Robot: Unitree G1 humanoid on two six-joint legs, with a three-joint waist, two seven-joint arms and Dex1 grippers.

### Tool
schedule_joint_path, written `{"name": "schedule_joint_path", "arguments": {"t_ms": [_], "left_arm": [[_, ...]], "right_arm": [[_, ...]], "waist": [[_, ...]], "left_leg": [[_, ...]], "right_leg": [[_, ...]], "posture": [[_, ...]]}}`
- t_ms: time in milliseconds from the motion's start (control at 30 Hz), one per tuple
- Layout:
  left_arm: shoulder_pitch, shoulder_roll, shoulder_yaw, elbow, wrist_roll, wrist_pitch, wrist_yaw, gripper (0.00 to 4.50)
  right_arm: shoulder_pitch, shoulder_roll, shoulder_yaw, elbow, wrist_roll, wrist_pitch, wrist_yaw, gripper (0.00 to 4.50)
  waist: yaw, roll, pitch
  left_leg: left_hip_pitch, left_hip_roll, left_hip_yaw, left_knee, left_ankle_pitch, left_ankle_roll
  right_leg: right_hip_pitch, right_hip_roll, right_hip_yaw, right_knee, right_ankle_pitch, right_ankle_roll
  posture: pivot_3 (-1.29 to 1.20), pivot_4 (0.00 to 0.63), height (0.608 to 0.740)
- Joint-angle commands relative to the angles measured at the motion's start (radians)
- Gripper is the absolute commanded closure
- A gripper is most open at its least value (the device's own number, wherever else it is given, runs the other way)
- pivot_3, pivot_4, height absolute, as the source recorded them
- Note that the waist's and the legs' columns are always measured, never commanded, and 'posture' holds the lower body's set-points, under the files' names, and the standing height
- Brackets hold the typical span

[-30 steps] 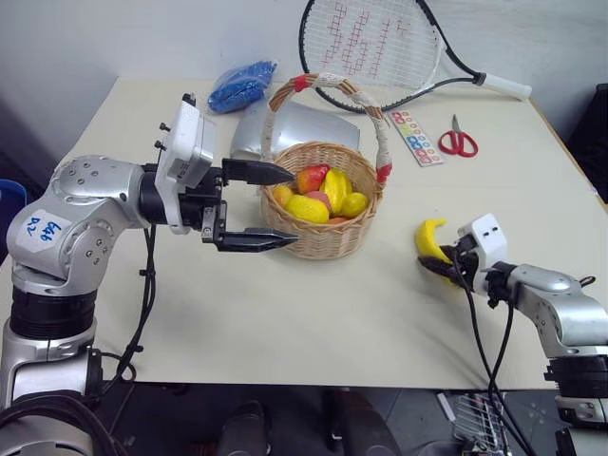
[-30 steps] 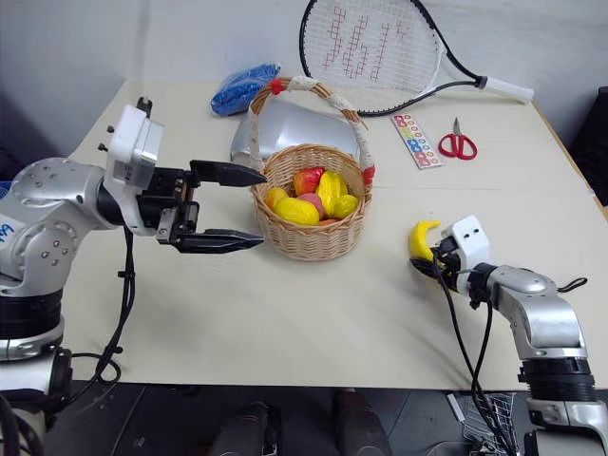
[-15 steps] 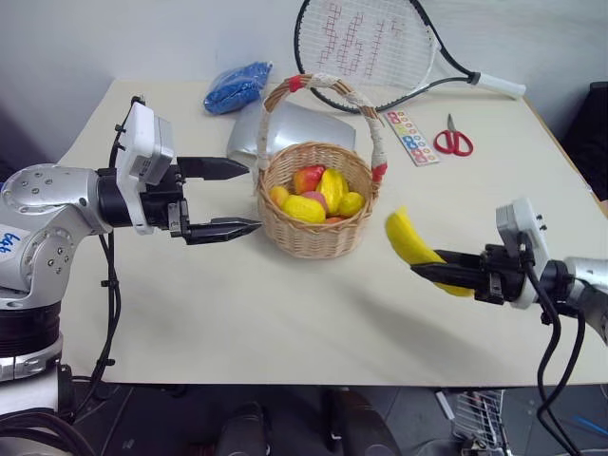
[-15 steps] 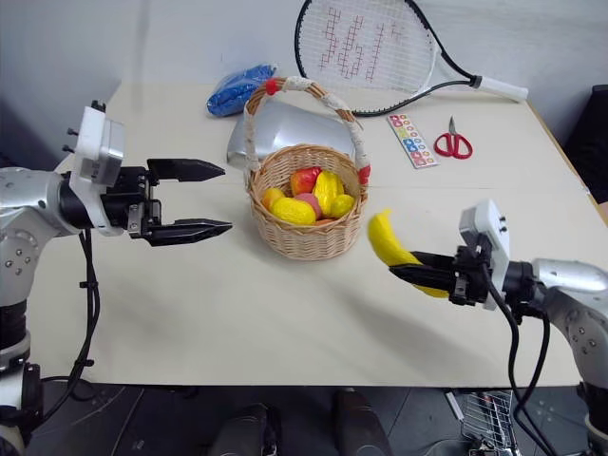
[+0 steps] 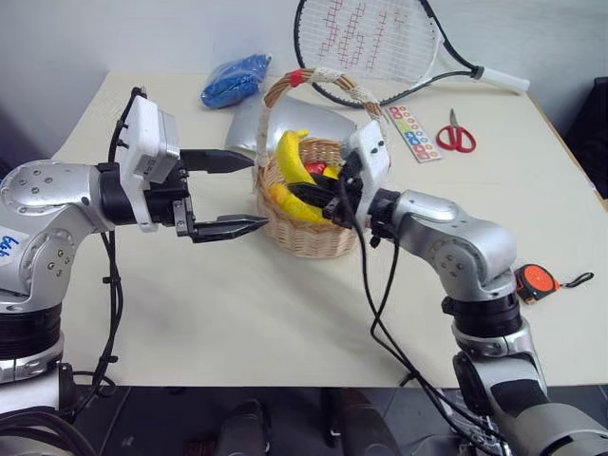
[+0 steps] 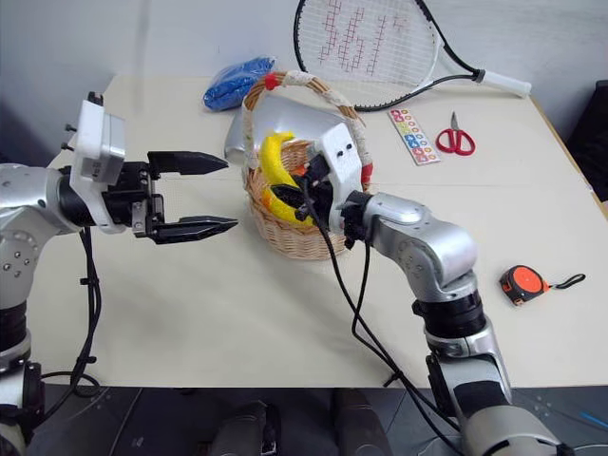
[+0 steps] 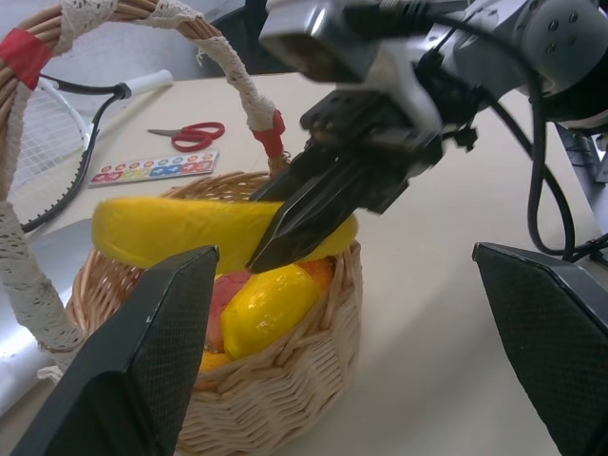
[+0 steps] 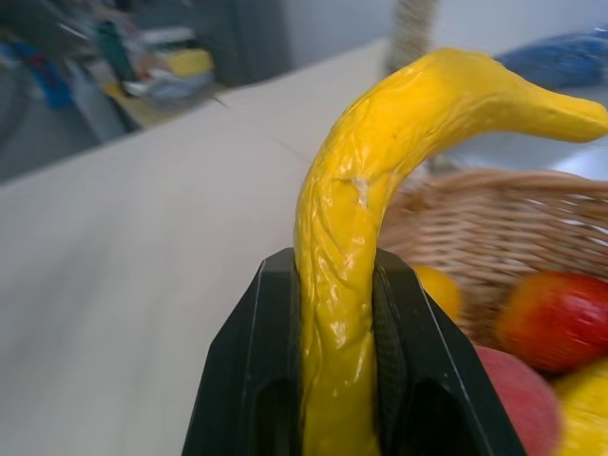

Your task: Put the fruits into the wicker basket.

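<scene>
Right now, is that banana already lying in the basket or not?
Not yet. The right gripper holds the banana clamped between its fingers above the fruits in the wicker basket.

The right claw (image 6: 302,193) and banana (image 6: 275,163) cover most fruits (image 7: 249,306) in the wicker basket (image 6: 296,239). The tennis racket (image 5: 380,43) is cut by the far edge.

even bright light, soft shadows; wrist view backgrounds blurred.

yellow banana (image 5: 293,160) above fruit-filled wicker basket (image 5: 313,237)
</scene>
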Motion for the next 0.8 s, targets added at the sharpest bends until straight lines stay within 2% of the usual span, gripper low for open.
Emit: {"name": "schedule_joint_path", "arguments": {"t_ms": [33, 67, 167, 300, 367, 433, 533, 667, 733, 800], "left_arm": [[0.001, 0.012, 0.034, -0.027, -0.015, -0.006, 0.009, 0.0], [0.001, 0.009, 0.032, -0.025, -0.014, -0.008, 0.012, 0.0], [-0.007, 0.0, 0.025, -0.02, -0.018, -0.007, 0.015, 0.0], [-0.017, -0.009, 0.01, 0.006, -0.008, -0.021, 0.005, 0.0], [-0.031, -0.017, -0.001, 0.024, 0.002, -0.03, 0.003, 0.0], [-0.045, -0.025, 0.0, 0.039, -0.004, -0.028, 0.003, 0.0], [-0.052, -0.029, 0.001, 0.053, -0.005, -0.03, -0.001, 0.0], [-0.06, -0.025, -0.006, 0.078, 0.01, -0.045, -0.016, 0.0], [-0.066, -0.025, -0.007, 0.088, 0.015, -0.05, -0.021, 0.0], [-0.073, -0.028, -0.011, 0.098, 0.02, -0.053, -0.023, 0.0]], "right_arm": [[-0.019, 0.015, -0.01, 0.004, -0.057, -0.061, -0.02, 3.27], [-0.019, 0.029, -0.028, 0.021, -0.064, -0.067, -0.037, 3.07], [-0.016, 0.028, -0.042, 0.023, -0.087, -0.079, -0.042, 2.0], [0.023, 0.023, -0.164, -0.103, 0.075, 0.035, -0.001, 0.62], [0.078, 0.003, -0.28, -0.183, 0.21, 0.108, 0.012, 0.62], [0.162, -0.065, -0.392, -0.278, 0.358, 0.186, 0.049, 0.62], [0.274, -0.181, -0.51, -0.36, 0.483, 0.247, 0.067, 0.62], [0.5, -0.4, -0.63, -0.426, 0.471, 0.249, 0.141, 0.62], [0.574, -0.458, -0.679, -0.417, 0.464, 0.225, 0.168, 0.62], [0.599, -0.483, -0.71, -0.387, 0.494, 0.231, 0.169, 0.27]], "waist": [[0.0, 0.0, 0.0], [0.0, 0.0, 0.0], [-0.003, 0.0, 0.0], [-0.001, 0.0, 0.0], [0.001, 0.0, 0.0], [0.012, 0.0, 0.0], [0.022, 0.0, 0.0], [0.027, 0.0, 0.0], [0.024, 0.0, 0.0], [0.017, 0.0, 0.0]], "left_leg": [[0.0, 0.0, 0.0, 0.0, 0.0, 0.0], [0.0, 0.001, 0.0, 0.0, 0.0, 0.0], [0.001, 0.002, 0.0, 0.0, 0.001, -0.001], [0.001, 0.002, 0.0, 0.0, 0.001, -0.002], [0.001, 0.002, -0.001, -0.001, 0.001, -0.002], [0.001, 0.002, -0.001, -0.001, 0.001, -0.002], [0.0, 0.001, -0.001, -0.001, 0.0, 0.0], [0.001, 0.001, 0.0, -0.001, -0.001, 0.002], [0.001, 0.001, 0.0, -0.001, -0.002, 0.004], [0.003, 0.001, 0.002, -0.001, -0.002, 0.004]], "right_leg": [[0.0, 0.0, 0.0, -0.001, 0.0, 0.0], [0.0, 0.001, 0.0, -0.001, 0.0, 0.0], [0.0, 0.002, 0.0, -0.001, 0.0, 0.0], [0.0, 0.002, 0.0, 0.0, 0.0, 0.0], [0.0, 0.002, 0.0, 0.001, 0.0, 0.0], [0.0, 0.002, 0.0, 0.001, 0.0, 0.0], [0.001, 0.001, -0.001, -0.002, 0.0, 0.0], [0.002, 0.002, 0.0, -0.006, 0.0, 0.001], [0.002, 0.003, 0.001, -0.006, 0.0, 0.001], [0.002, 0.004, 0.003, -0.006, 0.001, 0.001]], "posture": [[0.0, 0.15, 0.74], [0.0, 0.15, 0.74], [0.0, 0.15, 0.74], [0.0, 0.15, 0.74], [0.0, 0.15, 0.74], [0.0, 0.15, 0.74], [0.0, 0.15, 0.74], [0.0, 0.15, 0.74], [0.0, 0.15, 0.74], [0.0, 0.15, 0.74]]}}
